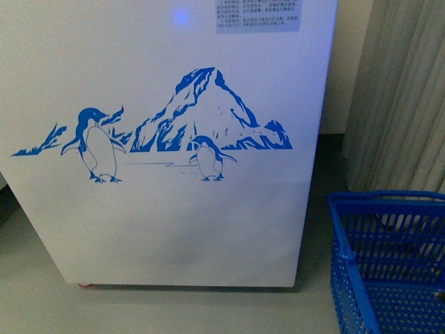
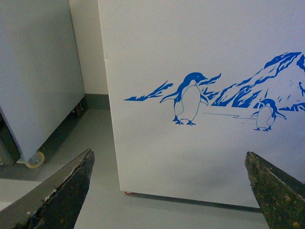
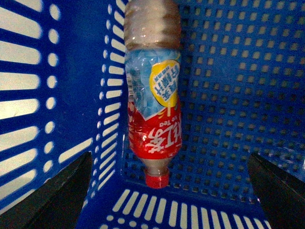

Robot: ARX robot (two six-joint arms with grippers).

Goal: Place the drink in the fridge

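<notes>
The right hand hangs over the basket with its two fingers wide apart and nothing between them. Straight below, on the basket's perforated bottom, lies the drink. It is a plastic bottle on its side with a red and light blue label, and its red cap points toward the basket's end wall. The bottle rests close to one side wall, though the view does not show whether it touches. The left hand is also spread open and empty. It is held away from the basket and faces the fridge.

The step in hand looks like the pick-up, since the drink has not yet been gripped. The fingers already straddle the bottle across its width, so the next move probably calls for a straight descent. One finger would slip into the narrow gap at the near wall, and the hand would close on the labelled middle (the round body could roll if caught off-centre).

The fridge stands on the floor just beside the basket, with its penguin-and-mountain picture facing the robot. Its lid is out of view, so nothing shows whether it is open. A plain grey-white cabinet stands beyond the fridge, on the side away from the basket.
</notes>
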